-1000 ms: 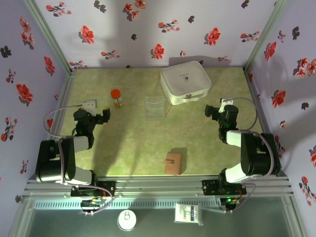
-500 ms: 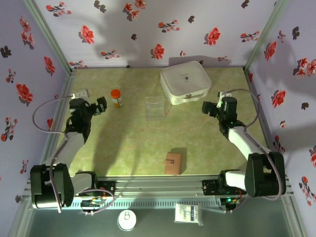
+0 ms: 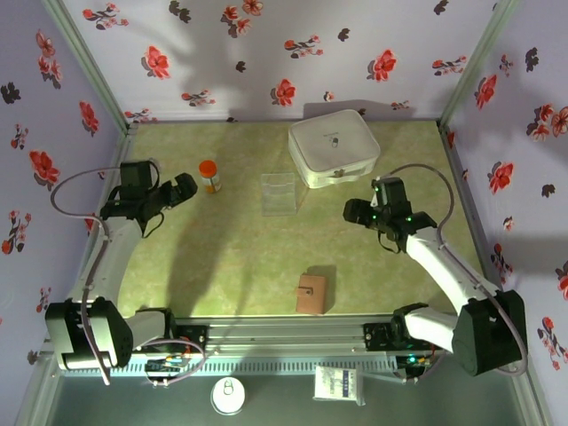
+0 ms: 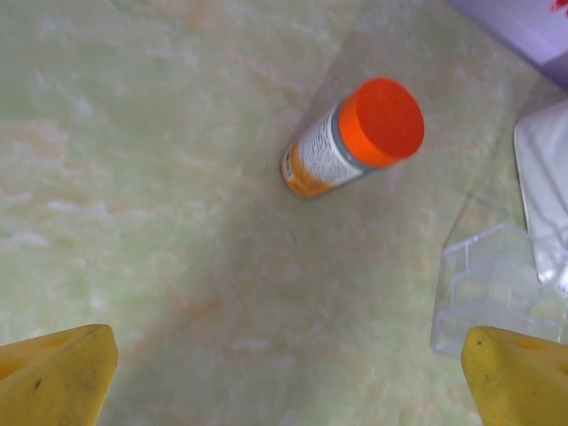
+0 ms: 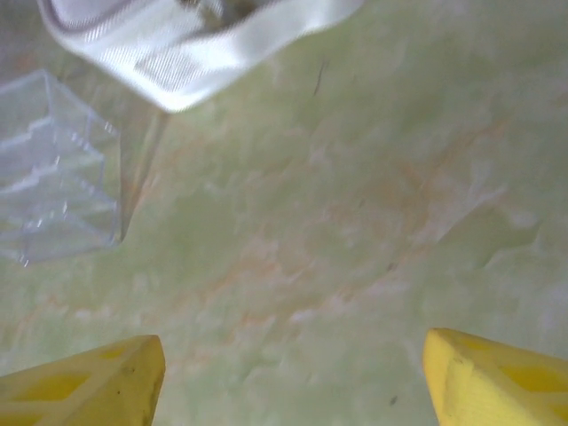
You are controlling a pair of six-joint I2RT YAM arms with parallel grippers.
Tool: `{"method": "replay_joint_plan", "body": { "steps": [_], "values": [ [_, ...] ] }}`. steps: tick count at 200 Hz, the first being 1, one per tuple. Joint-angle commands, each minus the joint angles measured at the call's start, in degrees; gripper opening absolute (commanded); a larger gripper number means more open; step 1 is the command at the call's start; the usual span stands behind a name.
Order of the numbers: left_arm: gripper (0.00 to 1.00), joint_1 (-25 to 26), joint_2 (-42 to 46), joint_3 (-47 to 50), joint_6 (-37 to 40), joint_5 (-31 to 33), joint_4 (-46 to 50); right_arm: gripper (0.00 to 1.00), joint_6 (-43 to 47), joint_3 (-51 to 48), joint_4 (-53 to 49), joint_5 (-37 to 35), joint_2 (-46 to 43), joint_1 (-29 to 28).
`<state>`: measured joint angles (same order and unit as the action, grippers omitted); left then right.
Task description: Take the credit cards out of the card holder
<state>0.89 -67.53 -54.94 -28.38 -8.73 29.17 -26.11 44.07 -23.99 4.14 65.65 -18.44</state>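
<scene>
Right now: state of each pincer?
Left pincer: open, holding nothing.
Right pincer: open, holding nothing.

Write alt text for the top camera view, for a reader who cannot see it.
A small brown wallet lies alone near the front edge of a green table. Farther back, the left gripper hangs beside an orange-capped bottle, and the right gripper is near a clear tray and a white case.

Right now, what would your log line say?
left claw: open | right claw: open | tan-brown leather card holder: untouched, near edge
</scene>
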Motion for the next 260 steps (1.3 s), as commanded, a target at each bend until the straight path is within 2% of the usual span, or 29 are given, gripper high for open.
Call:
{"method": "replay_joint_plan", "body": {
  "steps": [1,48,82,112,152,209,260],
  "values": [
    [1.0,0.34,1.87,-3.72,3.05,-2.98,11.28,0.77,-3.49,2.07,-11.17,1.85,-2.05,-3.76],
    [1.0,0.34,2.31,-4.72,12.07,-2.45,15.32,0.82,-10.45,-0.83,-19.79,1.74,-6.34,-14.49],
    [1.0,0.34,2.65,-1.71,11.17,-1.84,12.36,0.84,-20.22,-2.62,-23.19,-2.54,-7.28,-25.44],
    [1.0,0.26,2.57,-2.29,12.07,-1.17,13.17,0.87,-28.24,-2.52,-22.86,-6.26,-5.01,-34.06],
    [1.0,0.0,3.16,-1.68,13.81,0.09,13.76,0.93,-34.28,-1.63,-19.43,-7.03,2.1,-42.83],
    [1.0,-0.58,3.28,-1.01,14.75,0.99,13.9,0.95,-38.92,2.58,-15.66,-7.13,14.89,-50.2],
    [1.0,-0.72,3.21,-0.96,14.67,0.81,13.76,0.94,-40.34,5.18,-17.45,-8.16,21.25,-51.88]
  ]
}}
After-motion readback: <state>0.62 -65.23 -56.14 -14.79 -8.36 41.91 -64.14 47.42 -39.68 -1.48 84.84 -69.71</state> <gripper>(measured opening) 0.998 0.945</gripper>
